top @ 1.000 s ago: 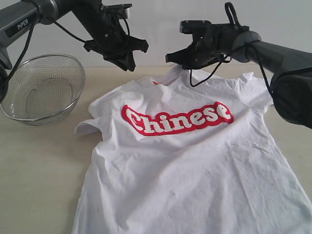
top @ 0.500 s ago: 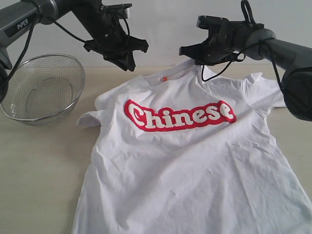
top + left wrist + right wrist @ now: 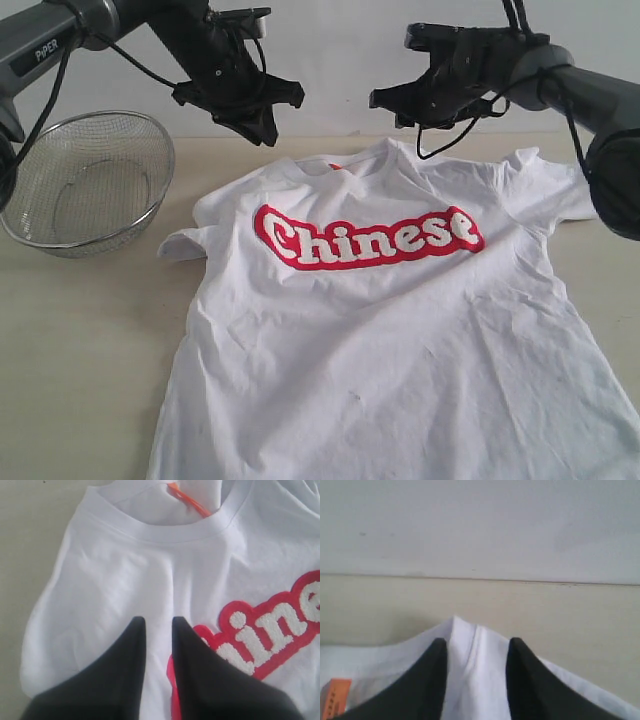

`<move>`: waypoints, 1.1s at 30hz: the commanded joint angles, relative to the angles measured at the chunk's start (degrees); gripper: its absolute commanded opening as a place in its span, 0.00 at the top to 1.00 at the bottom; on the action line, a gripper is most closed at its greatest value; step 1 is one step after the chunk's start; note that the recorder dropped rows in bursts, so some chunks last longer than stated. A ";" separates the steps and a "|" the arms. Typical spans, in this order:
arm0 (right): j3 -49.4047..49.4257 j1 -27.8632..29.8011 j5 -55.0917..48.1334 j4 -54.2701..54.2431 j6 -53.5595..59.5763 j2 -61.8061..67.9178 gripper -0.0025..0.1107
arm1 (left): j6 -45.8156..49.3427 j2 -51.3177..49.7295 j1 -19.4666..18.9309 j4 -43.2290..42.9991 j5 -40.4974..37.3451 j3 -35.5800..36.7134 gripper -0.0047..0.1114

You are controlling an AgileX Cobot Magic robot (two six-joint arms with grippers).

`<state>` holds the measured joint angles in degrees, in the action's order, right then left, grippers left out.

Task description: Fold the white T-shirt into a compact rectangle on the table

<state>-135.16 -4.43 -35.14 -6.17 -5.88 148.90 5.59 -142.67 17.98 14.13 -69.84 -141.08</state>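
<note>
Shirt (image 3: pixel 380 330): spread front-up on tabletop (image 3: pixel 80 330)
Left jaws: narrowly parted, empty, above shirt
Right jaws: spread, empty, above shirt's collar

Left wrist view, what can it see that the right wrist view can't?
Only the left wrist view shows the red lettering and the round collar. Only the right wrist view shows the wall behind everything. Both show the white T-shirt, its orange tag and some bare table.
</note>
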 commanded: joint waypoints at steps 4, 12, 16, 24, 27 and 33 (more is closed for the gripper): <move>-0.34 -6.07 -8.06 -23.42 29.73 -1.78 0.98 | 0.90 0.27 -0.04 0.21 -0.13 -0.14 0.80; -0.34 -9.21 1.37 -24.83 32.26 -0.87 0.53 | 0.67 1.30 -0.15 -0.53 -0.13 -0.14 0.80; -0.34 -9.21 3.06 -25.56 31.27 0.90 0.57 | 0.67 1.30 -0.39 -1.46 -0.13 -0.14 0.80; -0.34 -9.21 4.43 -30.41 33.64 3.98 0.57 | 0.67 1.30 -0.39 -1.56 -0.13 -0.14 0.80; -0.34 -9.25 5.24 -30.83 34.02 4.35 0.57 | 0.67 1.30 -0.39 -1.56 -0.13 -0.14 0.80; -0.34 -9.85 4.08 -30.96 34.90 4.93 0.58 | 0.67 1.30 -0.39 -1.56 -0.13 -0.14 0.80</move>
<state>-135.29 -13.75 -30.64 -36.73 28.08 153.68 6.03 -142.08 17.68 12.81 -69.84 -141.08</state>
